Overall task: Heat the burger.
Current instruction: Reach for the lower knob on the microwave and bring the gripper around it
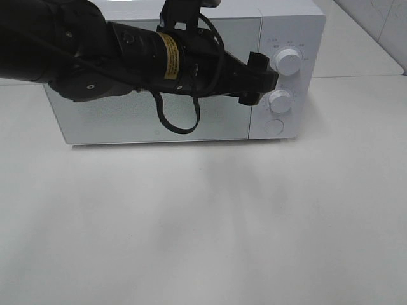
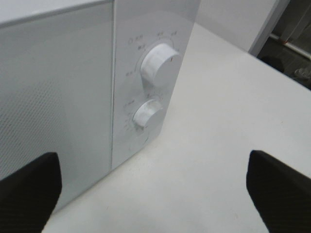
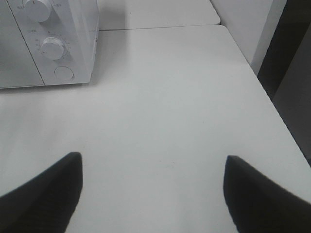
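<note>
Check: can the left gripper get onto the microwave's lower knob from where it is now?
Probably yes. The left gripper is open and the lower knob sits just ahead of it, between the fingers' lines. Nothing lies between them in the left wrist view.

White microwave (image 1: 159, 95) is seen on the white table (image 1: 203, 222), door shut. Upper knob (image 1: 289, 62) and lower knob (image 1: 280, 100) are located on the control panel, just ahead of the left claw (image 1: 259, 79). Round button (image 1: 274, 127) is set beneath the lower knob, below the claw.
</note>
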{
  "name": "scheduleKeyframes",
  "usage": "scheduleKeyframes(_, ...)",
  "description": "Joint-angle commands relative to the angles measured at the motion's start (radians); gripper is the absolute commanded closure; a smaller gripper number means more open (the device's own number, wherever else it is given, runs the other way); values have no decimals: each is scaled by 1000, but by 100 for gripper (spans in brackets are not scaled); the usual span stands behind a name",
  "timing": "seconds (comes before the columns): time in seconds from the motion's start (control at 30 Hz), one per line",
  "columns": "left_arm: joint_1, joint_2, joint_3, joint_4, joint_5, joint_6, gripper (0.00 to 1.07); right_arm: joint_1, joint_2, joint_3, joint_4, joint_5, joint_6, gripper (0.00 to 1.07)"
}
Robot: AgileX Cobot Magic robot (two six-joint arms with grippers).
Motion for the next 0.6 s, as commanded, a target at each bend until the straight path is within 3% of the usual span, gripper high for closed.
scheduleKeyframes(0.03, -39, -57, 2, 4, 211, -12, 5, -7, -28, -1, -2, -7, 2, 31)
scheduleKeyframes(0.07, -39, -57, 2, 4, 211, -12, 5, -7, -28, -1, -2, -7, 2, 31)
scheduleKeyframes(0.13, -85, -113, 2, 2, 458, 10, 5, -7, -28, -1, -2, -7, 2, 31)
scheduleKeyframes(0.33, -105, -153, 2, -86, 618, 88, 5, -7, -28, -1, -2, -7, 2, 31)
scheduleKeyframes(0.37, -105, -171, 2, -178, 668, 170, 5, -7, -28, -1, -2, -7, 2, 31)
scheduleKeyframes(0.4, -104, -176, 2, -226, 697, 217, 5, -7, -28, -1, -2, -7, 2, 31)
scheduleKeyframes(0.43, -104, -176, 2, -226, 697, 217, 5, -7, -28, -1, -2, -7, 2, 31)
scheduleKeyframes(0.5, -75, -196, 2, -404, 797, 385, 5, -7, -28, -1, -2, -7, 2, 31)
scheduleKeyframes(0.53, -75, -196, 2, -404, 797, 385, 5, -7, -28, -1, -2, -7, 2, 31)
scheduleKeyframes(0.6, -23, -219, 4, -517, 886, 475, 5, -7, -28, -1, -2, -7, 2, 31)
